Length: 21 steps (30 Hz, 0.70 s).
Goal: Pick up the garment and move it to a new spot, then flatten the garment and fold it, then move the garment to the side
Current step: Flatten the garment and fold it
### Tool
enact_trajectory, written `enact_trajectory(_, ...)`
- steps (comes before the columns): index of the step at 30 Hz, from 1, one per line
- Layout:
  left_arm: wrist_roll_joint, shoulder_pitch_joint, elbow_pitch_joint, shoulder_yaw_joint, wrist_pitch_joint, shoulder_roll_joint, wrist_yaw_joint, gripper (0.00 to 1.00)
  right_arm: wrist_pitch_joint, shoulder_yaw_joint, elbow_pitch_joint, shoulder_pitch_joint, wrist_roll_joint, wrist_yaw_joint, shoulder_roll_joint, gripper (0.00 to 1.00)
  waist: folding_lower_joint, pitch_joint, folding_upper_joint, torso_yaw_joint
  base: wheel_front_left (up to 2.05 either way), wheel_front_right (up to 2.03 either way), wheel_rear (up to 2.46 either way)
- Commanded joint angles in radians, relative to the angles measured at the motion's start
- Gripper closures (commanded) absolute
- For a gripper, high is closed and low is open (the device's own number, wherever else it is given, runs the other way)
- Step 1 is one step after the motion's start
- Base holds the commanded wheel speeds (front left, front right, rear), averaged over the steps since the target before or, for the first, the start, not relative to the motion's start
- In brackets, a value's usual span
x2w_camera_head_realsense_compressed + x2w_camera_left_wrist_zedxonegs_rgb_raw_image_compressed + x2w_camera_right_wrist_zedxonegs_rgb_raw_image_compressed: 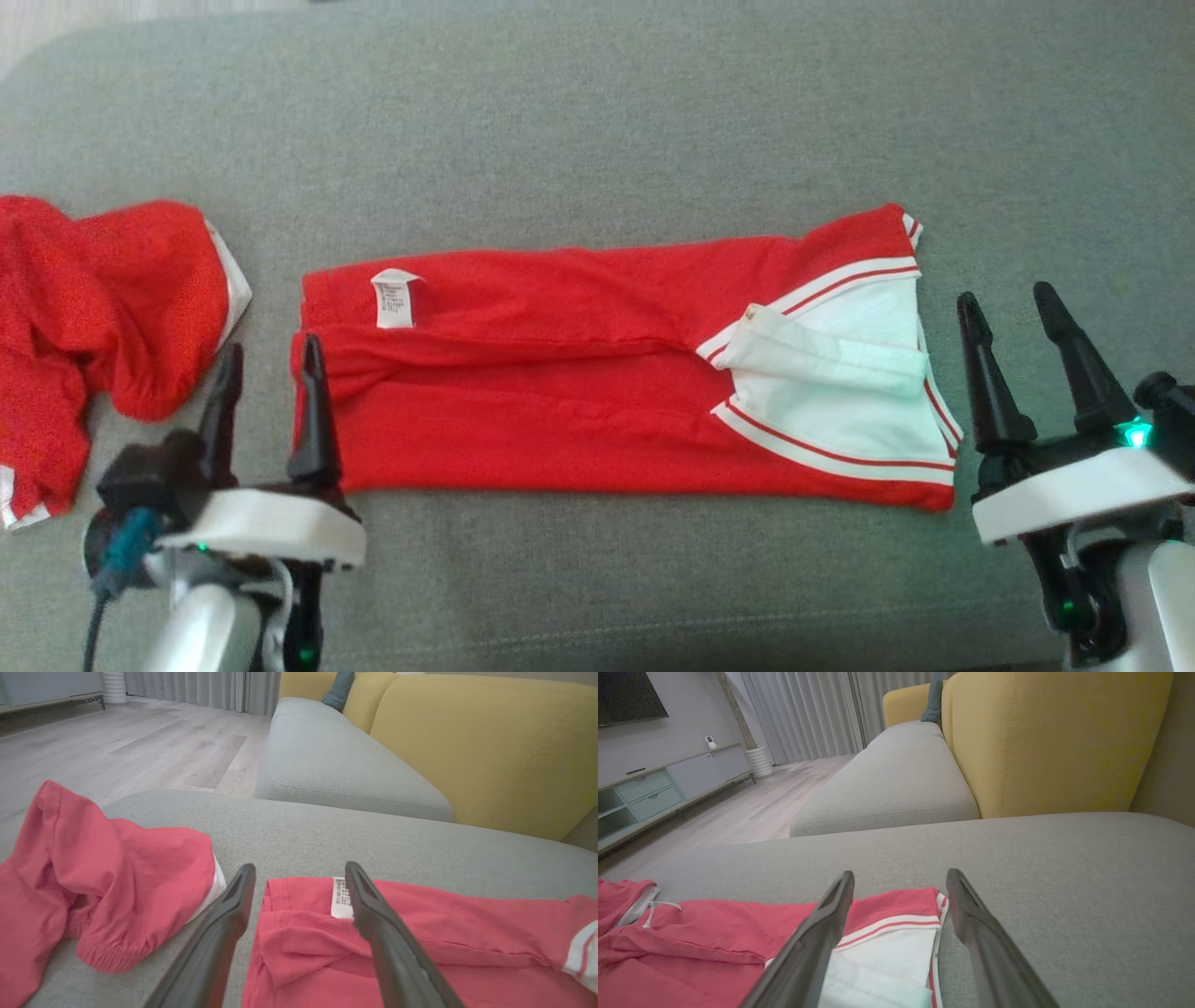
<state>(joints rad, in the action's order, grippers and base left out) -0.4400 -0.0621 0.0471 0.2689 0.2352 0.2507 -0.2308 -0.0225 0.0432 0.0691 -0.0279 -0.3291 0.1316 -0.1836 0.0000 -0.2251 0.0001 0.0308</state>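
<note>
The garment (pixel 579 373) is red with a white collar end and red-white stripes, folded into a long band across the grey cushion (pixel 597 121); its white label (pixel 394 299) faces up near the left end. My left gripper (pixel 271 359) stands open at that left end, one finger over the cloth's edge, nothing between its fingers; the left wrist view shows the garment (pixel 420 942) under the open left gripper (pixel 299 872). My right gripper (pixel 1013 308) is open just right of the collar end, apart from it. The right wrist view looks past the open right gripper (pixel 901 879) at the striped garment (pixel 887 933).
A second red garment (pixel 93 308) lies crumpled at the cushion's left, close to my left gripper, also as a red heap (pixel 103 891). Beyond are another grey seat cushion (pixel 327 760), yellow backrests (pixel 1055 737) and wooden floor (pixel 117 746).
</note>
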Motion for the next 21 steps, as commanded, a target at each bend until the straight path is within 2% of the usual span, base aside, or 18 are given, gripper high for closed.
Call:
enact_trajectory(1,0.013,-0.011,-0.047,-0.028,0.006,0.021,-0.009,0.0,-0.005,0.011,0.043,-0.003,0.008,-0.001,-0.003,0.0,0.0,0.013,-0.0001,0.002,0.0,0.0,0.0)
enact_trajectory(8,0.028,0.037,-0.092,-0.016,-0.004,0.029,-0.034,0.0,0.0,0.004,0.077,0.029,0.018,-0.001,0.016,0.0,0.0,0.042,-0.0001,0.009,0.0,0.0,0.0)
enact_trajectory(21,0.03,0.052,-0.124,-0.013,-0.018,0.041,-0.051,0.0,-0.015,0.006,0.115,0.041,0.021,-0.001,0.022,0.0,0.0,0.039,-0.0001,0.016,0.0,0.0,0.0)
